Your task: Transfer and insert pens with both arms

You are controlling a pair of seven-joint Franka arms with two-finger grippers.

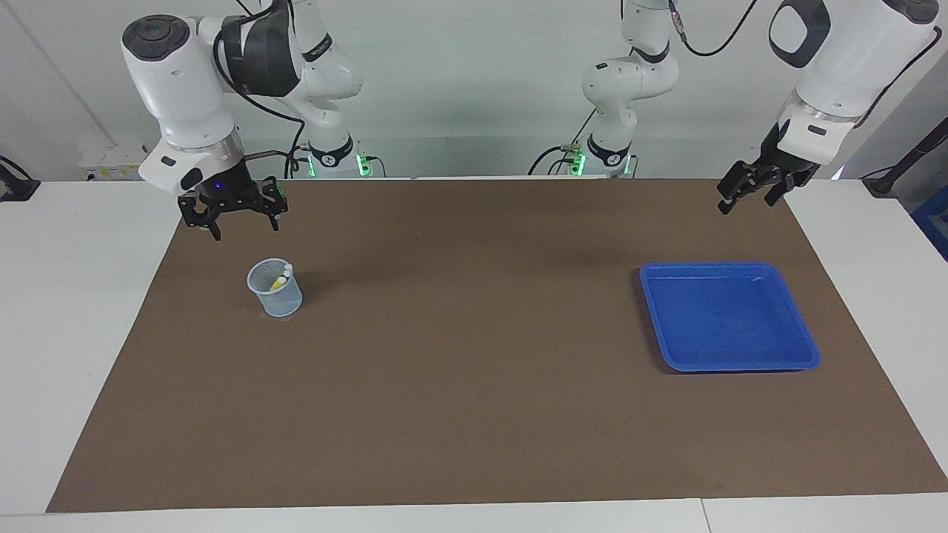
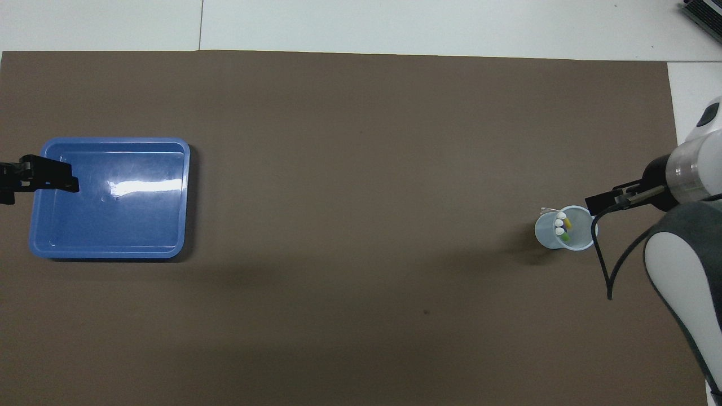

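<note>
All three pens [image 2: 562, 230] are standing in the small translucent cup [image 1: 275, 289], left of centre in the facing view and at the right in the overhead view, their whitish caps clustered at the rim. Yellow and a bit of green show through; the purple one I can't pick out for certain.

The right pincer [image 1: 238, 215] hangs in the upper left of the facing view, above the mat and just off the cup, fingers spread wide with nothing between them. The left pincer [image 1: 754, 189] waits at the upper right of that view, over the mat's edge by the blue tray [image 1: 807, 354], and looks empty; its fingers are parted wide.

How would these handle? Light, stiff, smooth-barrelled, so likely slippery under hard fingers. My guess is that the best hold is across the barrel just under the cap, where it stands out of the cup. The cup itself looks thin and easily tipped, so any sideways nudge could knock it over.

The tray lies bare and glossy, lower right of the facing view. Everything sits on a brown mat [image 1: 474, 414] covering the white desk [image 1: 44, 333]; it looks flat and matte, probably decent grip. There is plenty of open mat between cup and tray, with two smaller arms parked along the top edge.
</note>
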